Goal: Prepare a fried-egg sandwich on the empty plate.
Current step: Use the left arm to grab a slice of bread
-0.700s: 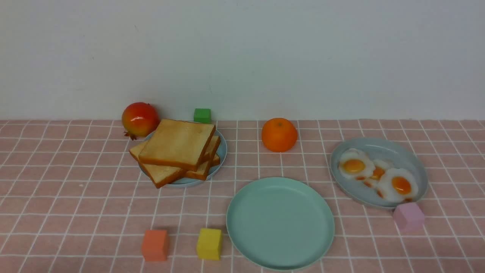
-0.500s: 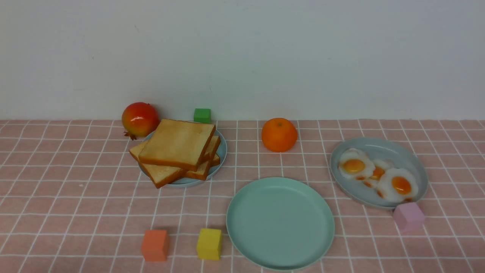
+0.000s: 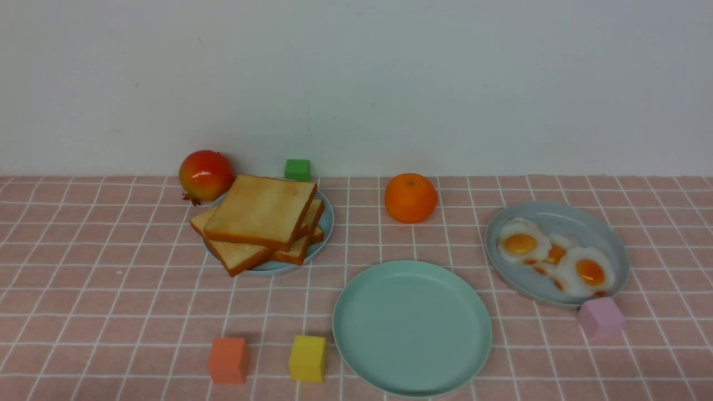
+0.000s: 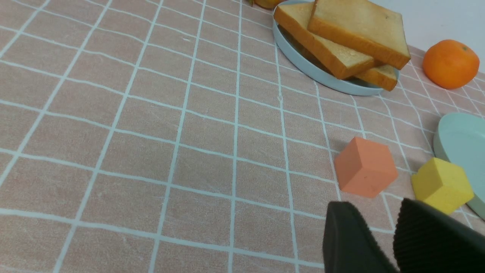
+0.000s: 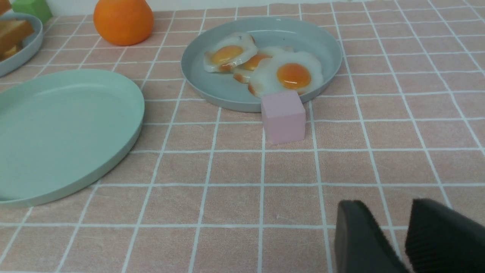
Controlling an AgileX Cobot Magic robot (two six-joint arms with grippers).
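Note:
Three golden-brown toast slices (image 3: 259, 214) are stacked on a small pale-blue plate (image 3: 327, 223) at the back left. The empty mint-green plate (image 3: 412, 328) lies front centre. Three fried eggs (image 3: 587, 272) overlap in a grey-blue oval dish (image 3: 557, 209) on the right. Neither arm shows in the front view. In the left wrist view my left gripper (image 4: 377, 204) hovers open over the cloth, close to the orange cube (image 4: 363, 167), with the toast (image 4: 356, 26) far beyond. My right gripper (image 5: 386, 203) is open over bare cloth, well short of the eggs (image 5: 291, 74).
A pomegranate (image 3: 205, 174), a green cube (image 3: 297, 169) and an orange (image 3: 410, 197) line the back by the wall. The orange cube (image 3: 227, 360) and a yellow cube (image 3: 307, 357) stand left of the mint plate. A pink cube (image 3: 600, 317) touches the oval dish's near rim.

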